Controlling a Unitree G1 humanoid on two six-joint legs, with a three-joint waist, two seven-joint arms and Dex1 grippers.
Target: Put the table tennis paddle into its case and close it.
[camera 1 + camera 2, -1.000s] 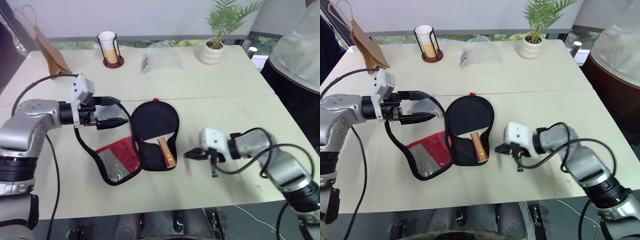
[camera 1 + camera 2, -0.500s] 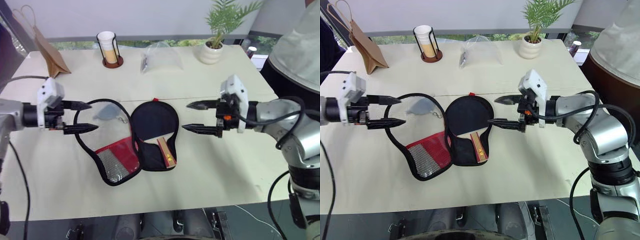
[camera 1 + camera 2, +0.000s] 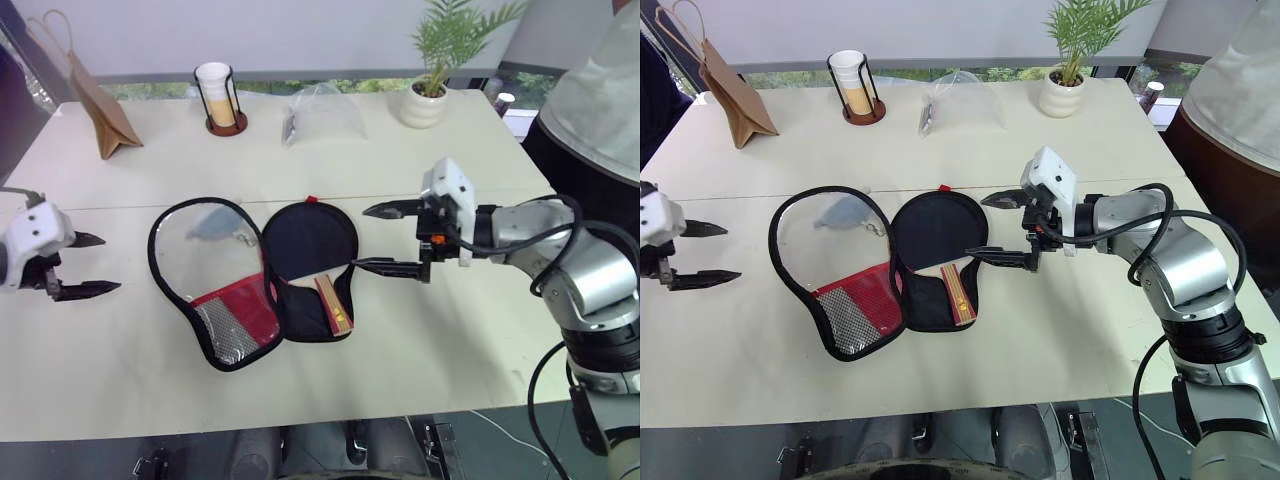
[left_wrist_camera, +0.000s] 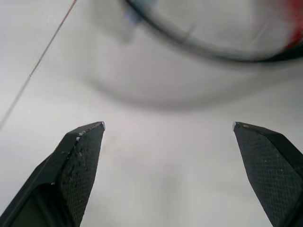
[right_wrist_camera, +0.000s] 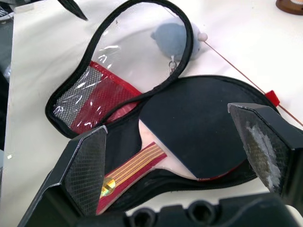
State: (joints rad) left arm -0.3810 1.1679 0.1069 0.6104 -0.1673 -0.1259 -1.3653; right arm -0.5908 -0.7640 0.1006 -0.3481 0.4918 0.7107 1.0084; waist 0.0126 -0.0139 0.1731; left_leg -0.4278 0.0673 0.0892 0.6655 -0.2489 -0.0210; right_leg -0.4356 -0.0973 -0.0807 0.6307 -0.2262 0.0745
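From the head views, the case (image 3: 250, 285) lay unzipped and spread flat on the pale table (image 3: 420, 340), its clear-and-red flap folded out to the robot's left and the table tennis paddle (image 3: 310, 255) resting in the black half on the right, handle pointing toward the robot. The right gripper (image 3: 392, 239) hovered just beside that half, jaws spread wide and holding nothing. The left gripper (image 3: 88, 265) sat well apart from the case near the table's left edge, also wide open and empty. A cup in a wire holder (image 3: 220, 97), a brown paper bag (image 3: 95, 100), a clear plastic bag (image 3: 320, 112) and a potted plant (image 3: 432, 70) stood along the far side. In the left wrist view, both fingers (image 4: 78, 161) stood far apart over bare table, the case's black rim blurred beyond them. In the right wrist view, the spread fingers (image 5: 85, 165) framed the paddle's black face and striped handle inside the case, with a grey pom-pom (image 5: 177, 40) under the clear flap.
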